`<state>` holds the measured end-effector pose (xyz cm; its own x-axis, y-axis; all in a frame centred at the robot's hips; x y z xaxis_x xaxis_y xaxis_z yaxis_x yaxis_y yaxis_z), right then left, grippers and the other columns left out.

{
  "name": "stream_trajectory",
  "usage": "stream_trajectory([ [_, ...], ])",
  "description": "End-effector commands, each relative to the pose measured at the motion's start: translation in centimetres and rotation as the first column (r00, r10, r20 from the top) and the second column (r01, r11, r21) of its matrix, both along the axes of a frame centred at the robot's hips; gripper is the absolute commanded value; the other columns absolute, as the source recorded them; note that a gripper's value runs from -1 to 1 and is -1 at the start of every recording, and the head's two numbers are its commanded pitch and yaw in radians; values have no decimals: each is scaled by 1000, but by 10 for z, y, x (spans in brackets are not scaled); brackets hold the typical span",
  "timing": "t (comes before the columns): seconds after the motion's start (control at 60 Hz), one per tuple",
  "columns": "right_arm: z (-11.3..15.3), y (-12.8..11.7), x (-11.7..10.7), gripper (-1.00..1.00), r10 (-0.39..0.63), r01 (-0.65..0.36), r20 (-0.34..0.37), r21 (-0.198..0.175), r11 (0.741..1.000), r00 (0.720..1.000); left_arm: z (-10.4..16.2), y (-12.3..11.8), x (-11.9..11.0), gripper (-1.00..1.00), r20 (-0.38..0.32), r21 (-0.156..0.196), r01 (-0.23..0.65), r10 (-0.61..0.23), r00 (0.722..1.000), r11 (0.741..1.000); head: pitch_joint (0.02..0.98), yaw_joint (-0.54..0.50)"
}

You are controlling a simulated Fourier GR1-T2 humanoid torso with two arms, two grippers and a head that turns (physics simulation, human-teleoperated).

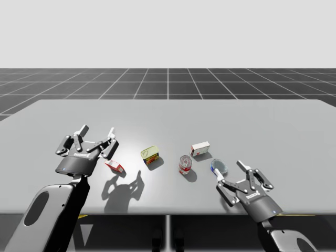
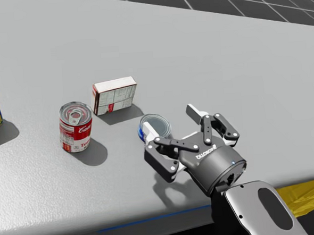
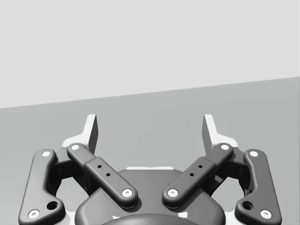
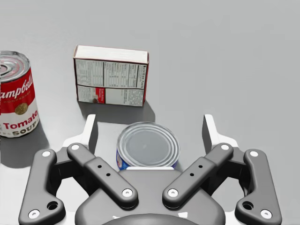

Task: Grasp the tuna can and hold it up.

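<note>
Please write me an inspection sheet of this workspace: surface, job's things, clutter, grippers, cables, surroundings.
Surface: grey table, flat, no spills.
Job's things: tuna can upright between the open fingers of the right gripper, with a gap on each side.
Clutter: red can upright; white box beyond the tuna can; yellow can; red box beside the left gripper.
Grippers: right gripper open, not yet gripping; left gripper open, holding nothing.
Cables: nothing seen.
Surroundings: dark grid floor, pale backdrop.
</note>
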<state>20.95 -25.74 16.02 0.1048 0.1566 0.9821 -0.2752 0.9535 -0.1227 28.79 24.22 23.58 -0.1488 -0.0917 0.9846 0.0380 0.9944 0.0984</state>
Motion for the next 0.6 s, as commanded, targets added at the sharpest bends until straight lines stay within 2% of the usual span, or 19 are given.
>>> stream_trajectory([
  [0.017,-25,2,7,-1000,-11,10,-34,-28,1000,999,0,0,0,-1000,1,-1,-1,1,1000,1000,876,-395],
  [0.15,-35,1,16,-1000,-25,23,-53,-34,999,998,0,0,0,-1000,2,-2,-3,3,1000,1000,876,-394],
  [0.233,-40,1,23,-1000,-29,28,-66,-24,999,997,1,0,-1,-1000,5,-3,-4,4,1000,1000,876,-393],
  [0.317,-45,1,31,-1000,-27,27,-87,2,1000,996,1,0,-1,-1000,8,-5,-6,6,1000,1000,875,-390],
  [0.5,-50,-1,42,-1000,-35,35,-108,0,999,994,2,0,-1,-1000,8,-7,-7,7,1000,1000,875,-389],
  [0.567,-51,0,45,-1000,-21,23,-127,19,1000,992,2,0,-1,-1000,9,-6,-7,7,1000,1000,873,-389],
  [0.6,-52,0,47,-1000,-17,19,-126,12,1000,992,2,0,-1,-1000,9,-7,-7,7,1000,1000,871,-389],
])
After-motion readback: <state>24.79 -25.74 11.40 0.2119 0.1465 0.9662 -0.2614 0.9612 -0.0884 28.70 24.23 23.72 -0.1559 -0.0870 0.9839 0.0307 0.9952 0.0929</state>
